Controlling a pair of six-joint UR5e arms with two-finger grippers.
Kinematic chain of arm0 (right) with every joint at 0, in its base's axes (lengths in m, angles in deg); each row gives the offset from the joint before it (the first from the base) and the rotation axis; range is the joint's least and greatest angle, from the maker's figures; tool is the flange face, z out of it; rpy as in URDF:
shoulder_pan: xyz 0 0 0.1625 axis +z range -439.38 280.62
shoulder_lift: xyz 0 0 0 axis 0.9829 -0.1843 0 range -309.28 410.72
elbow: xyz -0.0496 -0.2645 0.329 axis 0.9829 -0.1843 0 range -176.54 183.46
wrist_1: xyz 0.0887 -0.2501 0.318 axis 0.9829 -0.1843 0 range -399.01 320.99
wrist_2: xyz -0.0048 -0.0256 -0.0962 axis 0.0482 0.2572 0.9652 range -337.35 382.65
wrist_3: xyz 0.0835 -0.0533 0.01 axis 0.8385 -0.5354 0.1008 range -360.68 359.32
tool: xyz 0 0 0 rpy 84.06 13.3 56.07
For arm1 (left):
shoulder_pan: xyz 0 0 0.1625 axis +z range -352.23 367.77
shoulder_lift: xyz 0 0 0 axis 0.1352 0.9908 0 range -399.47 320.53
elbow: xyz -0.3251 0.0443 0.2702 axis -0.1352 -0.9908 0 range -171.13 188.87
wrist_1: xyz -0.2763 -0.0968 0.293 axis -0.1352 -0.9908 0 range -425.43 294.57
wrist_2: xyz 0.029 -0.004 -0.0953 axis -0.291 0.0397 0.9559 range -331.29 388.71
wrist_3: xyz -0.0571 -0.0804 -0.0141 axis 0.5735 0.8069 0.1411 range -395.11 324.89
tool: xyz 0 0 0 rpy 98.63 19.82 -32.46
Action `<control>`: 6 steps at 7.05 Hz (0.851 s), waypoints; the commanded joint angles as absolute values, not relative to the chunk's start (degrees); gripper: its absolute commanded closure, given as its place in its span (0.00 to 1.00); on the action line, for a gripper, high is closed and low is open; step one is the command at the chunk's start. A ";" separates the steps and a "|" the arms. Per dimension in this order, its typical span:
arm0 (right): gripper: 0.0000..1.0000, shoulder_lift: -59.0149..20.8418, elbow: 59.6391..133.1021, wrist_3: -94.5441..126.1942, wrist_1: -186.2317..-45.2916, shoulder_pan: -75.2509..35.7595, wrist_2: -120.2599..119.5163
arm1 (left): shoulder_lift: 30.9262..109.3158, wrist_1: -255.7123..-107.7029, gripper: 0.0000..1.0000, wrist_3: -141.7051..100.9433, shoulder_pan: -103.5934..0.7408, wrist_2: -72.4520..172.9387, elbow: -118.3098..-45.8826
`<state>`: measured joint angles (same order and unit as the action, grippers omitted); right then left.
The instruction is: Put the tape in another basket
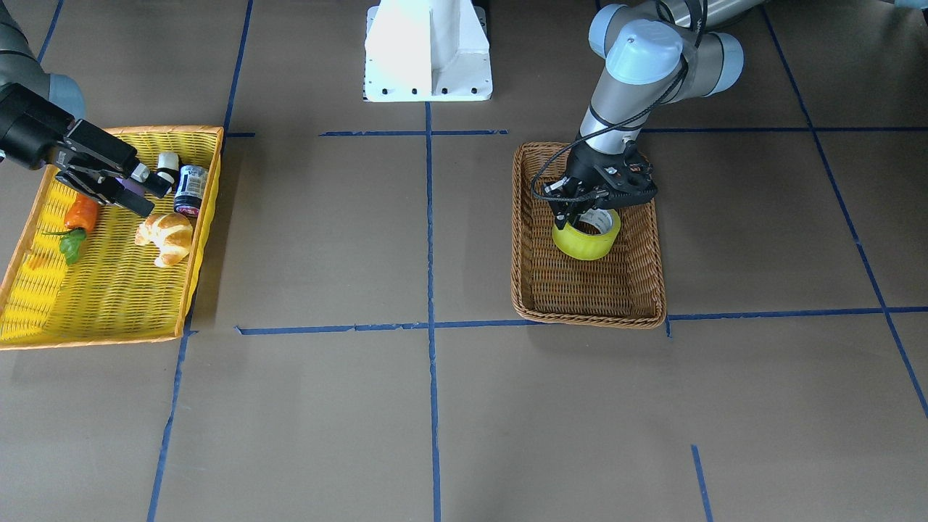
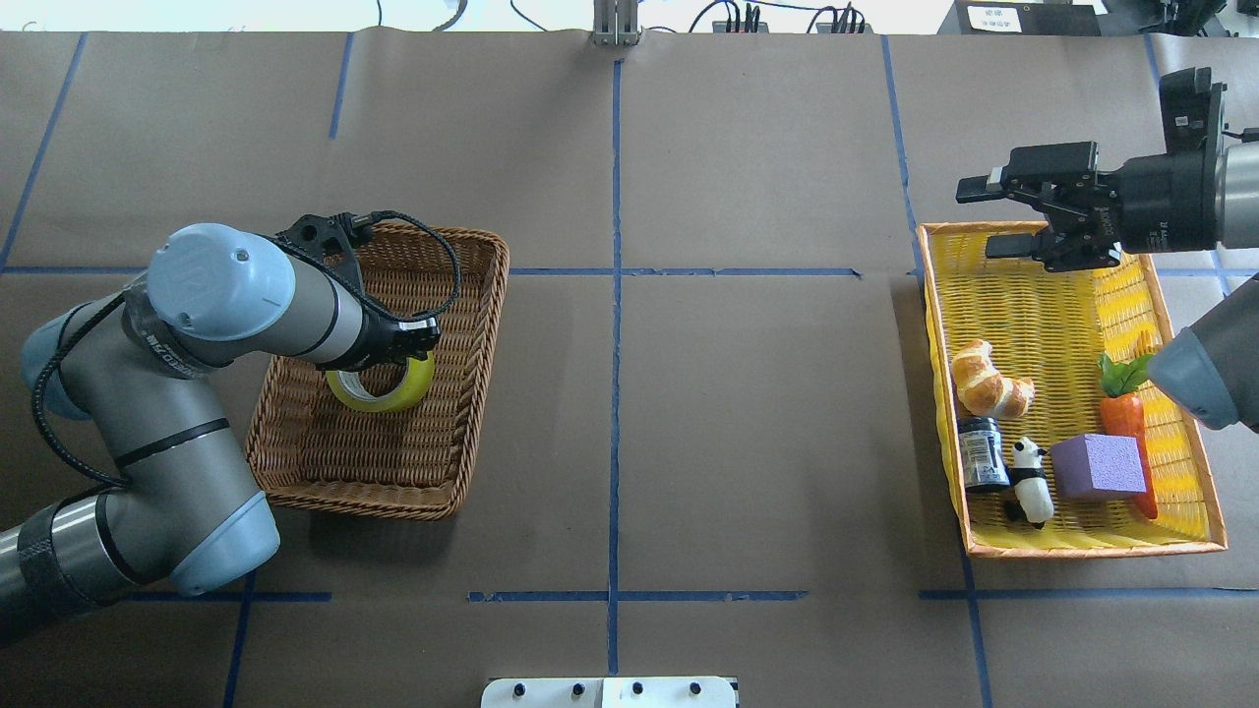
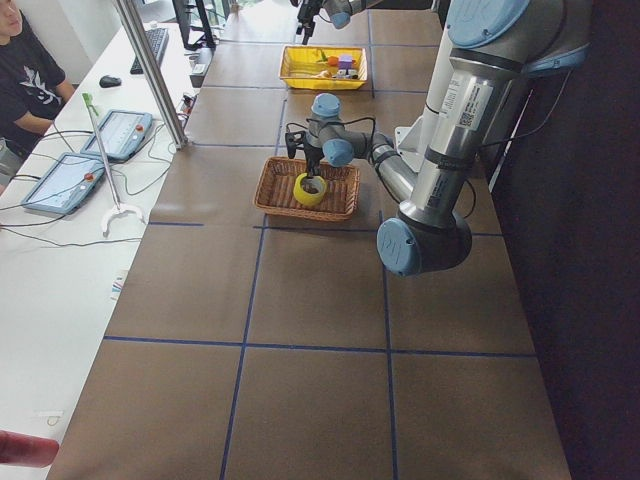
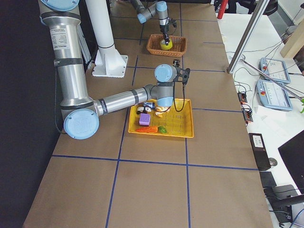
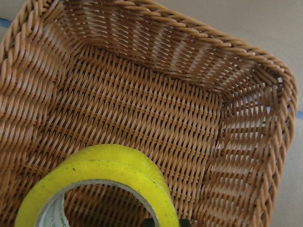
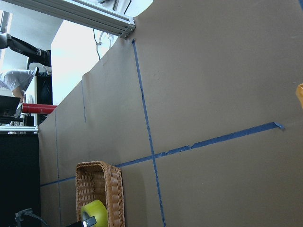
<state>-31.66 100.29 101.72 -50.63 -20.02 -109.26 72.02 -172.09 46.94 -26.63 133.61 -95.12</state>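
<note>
The yellow-green tape [image 1: 586, 235] is inside the brown wicker basket [image 1: 589, 317], around the middle. My left gripper [image 1: 583, 214] reaches down into the basket and is shut on the roll's rim, holding it tilted. The left wrist view shows the tape [image 5: 109, 165] close up over the basket's woven floor [image 5: 156, 109]. From overhead the tape [image 2: 384, 388] sits under the left gripper [image 2: 401, 346] in the basket [image 2: 474, 393]. My right gripper [image 2: 987, 216] is open and empty above the far end of the yellow tray.
The yellow orange-rimmed tray [image 2: 1043, 295] on the other side holds a croissant [image 2: 989, 379], a dark jar [image 2: 982, 452], a panda figure [image 2: 1028, 477], a purple block [image 2: 1097, 464] and a carrot [image 2: 1126, 423]. The white robot base [image 1: 428, 51] stands between the arms.
</note>
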 commanded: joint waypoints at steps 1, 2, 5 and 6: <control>0.00 -31.46 100.23 101.80 -50.62 -20.05 -109.19 | 72.41 -171.87 0.40 46.01 -26.86 133.39 -94.66; 0.00 -31.46 100.23 101.80 -50.62 -20.05 -109.19 | 72.24 -171.78 0.00 46.01 -27.29 133.30 -94.92; 0.00 -31.81 101.02 100.76 -54.27 -13.51 -110.32 | 71.71 -171.51 0.00 38.69 -35.26 134.17 -100.61; 0.00 -31.72 101.54 96.05 -59.70 -10.33 -113.81 | 68.66 -170.73 0.00 29.06 -39.13 136.44 -102.38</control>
